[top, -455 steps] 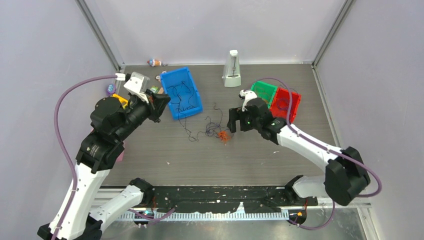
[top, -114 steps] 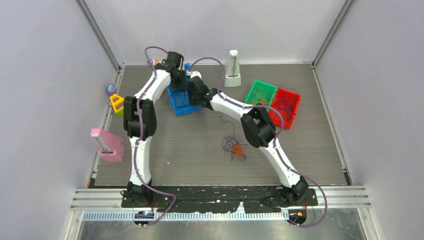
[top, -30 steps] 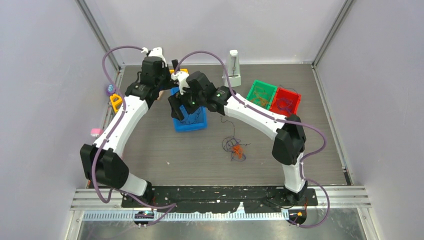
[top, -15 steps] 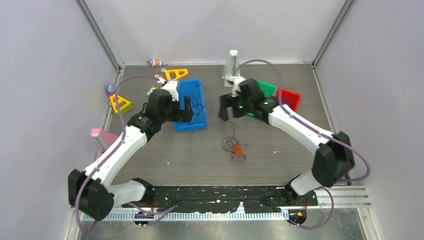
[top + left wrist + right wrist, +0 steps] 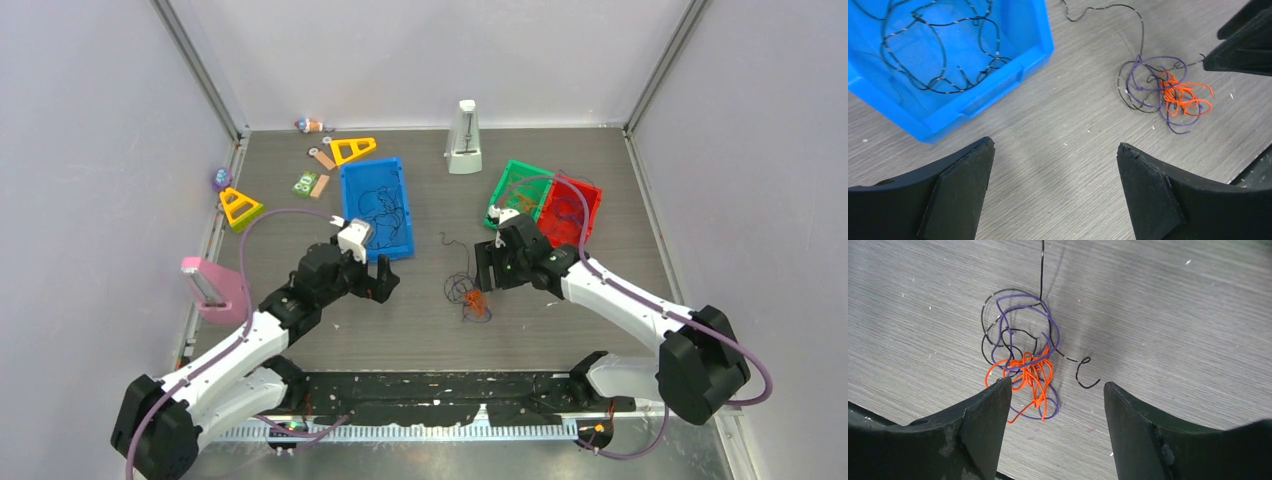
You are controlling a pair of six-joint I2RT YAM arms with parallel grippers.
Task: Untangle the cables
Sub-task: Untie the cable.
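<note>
Left arm, from its base at the near edge: elbow low and out to the left, forearm slanting forward and right toward mid-table. Left gripper (image 5: 385,283) sits low and aims rightward. In my left wrist view (image 5: 1055,146) its jaws stand wide with only table between them.

Right arm: elbow folded at the near right, forearm running left and away, wrist pitched down. Right gripper (image 5: 483,272) hangs over the cables (image 5: 468,293). In my right wrist view (image 5: 1057,385) its jaws stand apart, gripping nothing.

The cables (image 5: 1023,360) lie on the table as a small clump of orange, purple and black loops. They sit mid-table between the two grippers. Orange strands reach one fingertip; I cannot tell if they touch. One black strand trails away from the clump (image 5: 1168,95).

Farther out: blue bin (image 5: 347,215) just beyond the left gripper, black strands (image 5: 933,50) inside. Green bin (image 5: 502,192) and red bin (image 5: 597,210) sit side by side beyond the right gripper.
</note>
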